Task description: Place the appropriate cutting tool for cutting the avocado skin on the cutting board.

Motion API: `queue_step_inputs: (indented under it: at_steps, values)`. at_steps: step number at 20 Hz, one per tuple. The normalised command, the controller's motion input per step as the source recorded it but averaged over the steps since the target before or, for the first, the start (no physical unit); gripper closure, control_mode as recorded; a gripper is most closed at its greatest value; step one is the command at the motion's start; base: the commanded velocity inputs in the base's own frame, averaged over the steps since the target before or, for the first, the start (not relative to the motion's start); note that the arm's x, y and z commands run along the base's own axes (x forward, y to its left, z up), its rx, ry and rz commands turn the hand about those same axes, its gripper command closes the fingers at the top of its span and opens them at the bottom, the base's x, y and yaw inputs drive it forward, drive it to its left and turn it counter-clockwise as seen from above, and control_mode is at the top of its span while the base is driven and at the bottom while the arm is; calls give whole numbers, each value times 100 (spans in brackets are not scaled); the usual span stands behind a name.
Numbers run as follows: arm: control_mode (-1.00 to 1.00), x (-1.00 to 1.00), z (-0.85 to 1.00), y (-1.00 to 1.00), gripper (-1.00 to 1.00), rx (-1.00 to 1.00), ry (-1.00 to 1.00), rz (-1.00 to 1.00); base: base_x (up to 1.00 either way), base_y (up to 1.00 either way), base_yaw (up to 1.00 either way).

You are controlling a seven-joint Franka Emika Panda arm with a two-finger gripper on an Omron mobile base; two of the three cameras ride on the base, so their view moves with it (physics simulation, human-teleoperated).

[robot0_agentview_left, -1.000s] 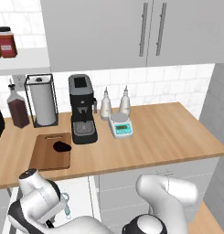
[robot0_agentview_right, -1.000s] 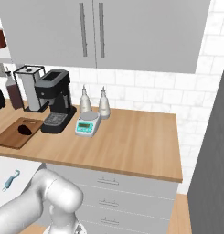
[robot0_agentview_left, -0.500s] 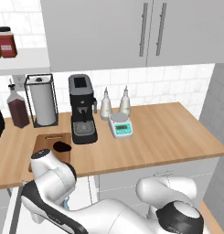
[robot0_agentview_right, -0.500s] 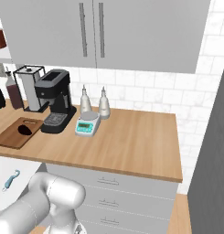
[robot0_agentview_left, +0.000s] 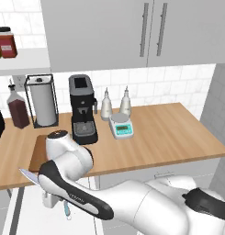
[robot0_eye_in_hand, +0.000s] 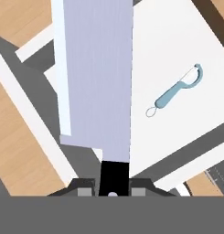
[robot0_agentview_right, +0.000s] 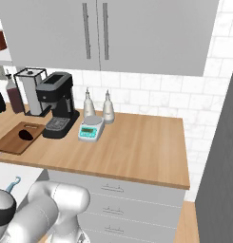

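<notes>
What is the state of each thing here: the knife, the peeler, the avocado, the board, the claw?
knife: held by its black handle in the claw, blade pointing away from the hand, not on the board yet
claw: shut on the knife handle
peeler: lying flat on a white surface, untouched
avocado: resting on the cutting board
cutting board: flat on the counter, no knife on it

The knife (robot0_eye_in_hand: 97, 77) has a brushed matt steel blade; the cutting board (robot0_agentview_right: 13, 140) is brown wood.
</notes>
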Motion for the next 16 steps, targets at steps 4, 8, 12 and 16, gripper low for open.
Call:
queue_step_inputs:
  at_steps: [4, 8, 12, 16]
  values:
    - [-100, 100, 6, 5, 100, 10, 0, 7, 0, 0, 0]
    - [-100, 100, 0, 24, 100, 4, 5, 3, 0, 0, 0]
    - [-100, 98, 0, 34, 100, 0, 6, 3, 0, 0, 0]
    - [-100, 80, 0, 34, 100, -1, 5, 2, 0, 0, 0]
